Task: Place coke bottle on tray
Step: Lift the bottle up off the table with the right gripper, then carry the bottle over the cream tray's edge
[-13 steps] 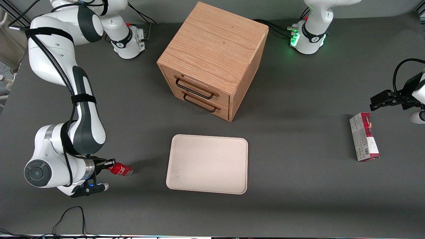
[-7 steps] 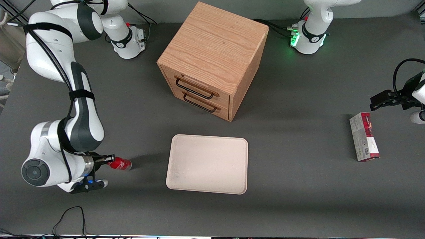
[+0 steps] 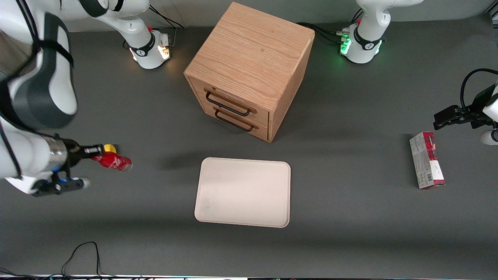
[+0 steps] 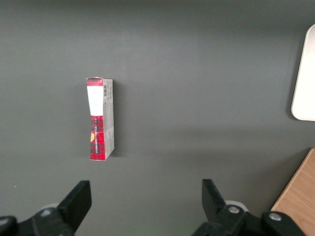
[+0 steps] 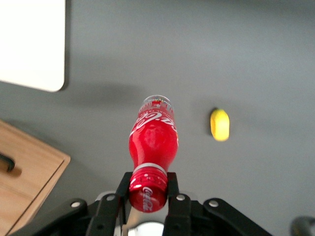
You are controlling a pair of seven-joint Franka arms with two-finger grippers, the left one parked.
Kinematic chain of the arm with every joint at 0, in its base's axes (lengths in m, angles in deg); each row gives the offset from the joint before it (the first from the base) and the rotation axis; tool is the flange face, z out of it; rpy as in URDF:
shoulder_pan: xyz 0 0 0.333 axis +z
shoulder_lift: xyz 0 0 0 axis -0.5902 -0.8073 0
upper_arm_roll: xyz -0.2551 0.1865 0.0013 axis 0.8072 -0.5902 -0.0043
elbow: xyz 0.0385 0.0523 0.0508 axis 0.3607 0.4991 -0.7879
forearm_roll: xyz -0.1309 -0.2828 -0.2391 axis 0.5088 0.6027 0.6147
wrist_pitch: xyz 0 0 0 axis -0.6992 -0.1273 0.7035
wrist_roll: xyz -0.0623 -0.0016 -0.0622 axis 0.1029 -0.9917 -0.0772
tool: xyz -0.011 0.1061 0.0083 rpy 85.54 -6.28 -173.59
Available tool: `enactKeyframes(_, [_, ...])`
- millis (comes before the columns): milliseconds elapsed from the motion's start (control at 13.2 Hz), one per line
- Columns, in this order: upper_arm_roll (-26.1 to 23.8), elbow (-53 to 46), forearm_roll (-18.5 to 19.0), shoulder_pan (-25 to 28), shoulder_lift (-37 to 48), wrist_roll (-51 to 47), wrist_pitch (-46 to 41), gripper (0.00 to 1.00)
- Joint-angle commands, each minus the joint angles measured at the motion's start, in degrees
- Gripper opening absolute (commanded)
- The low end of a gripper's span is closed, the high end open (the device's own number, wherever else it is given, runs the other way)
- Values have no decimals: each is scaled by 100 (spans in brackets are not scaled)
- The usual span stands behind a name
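Observation:
My right gripper (image 3: 96, 152) is shut on the red cap of the coke bottle (image 3: 114, 161), a small glossy red bottle with white lettering, and holds it lifted above the table toward the working arm's end. In the right wrist view the gripper (image 5: 147, 186) clamps the cap and the coke bottle (image 5: 153, 139) hangs over bare table. The cream tray (image 3: 243, 191) lies flat in front of the drawer cabinet, apart from the bottle; its corner shows in the right wrist view (image 5: 34, 46).
A wooden drawer cabinet (image 3: 249, 68) stands farther from the camera than the tray. A yellow lemon (image 3: 110, 148) lies on the table beside the gripper, also in the right wrist view (image 5: 219, 124). A red-and-grey carton (image 3: 426, 160) lies toward the parked arm's end.
My gripper has lifted the coke bottle off the table and carried it upward and closer to the front camera; the lemon has come into view beneath it.

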Motion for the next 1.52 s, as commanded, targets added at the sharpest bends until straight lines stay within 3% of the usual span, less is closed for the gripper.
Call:
enactKeyframes(0, [-9, 568, 104, 29, 651, -55, -181, 0])
enactKeyframes(303, [-18, 2384, 104, 47, 1898, -46, 537, 0])
enactKeyframes(455, [-27, 2478, 95, 213, 1920, -230, 742, 0])
enactKeyframes(606, [-36, 1778, 95, 467, 1184, -886, 733, 0])
enactKeyframes(909, [-237, -734, 87, 1031, -1099, -2633, 732, 0])
enactKeyframes(1061, [-553, -933, 95, 1014, -1508, -3636, 1659, 0])
enactKeyframes(1439, [-536, -933, 148, 1268, -2203, -4678, 3017, 0])
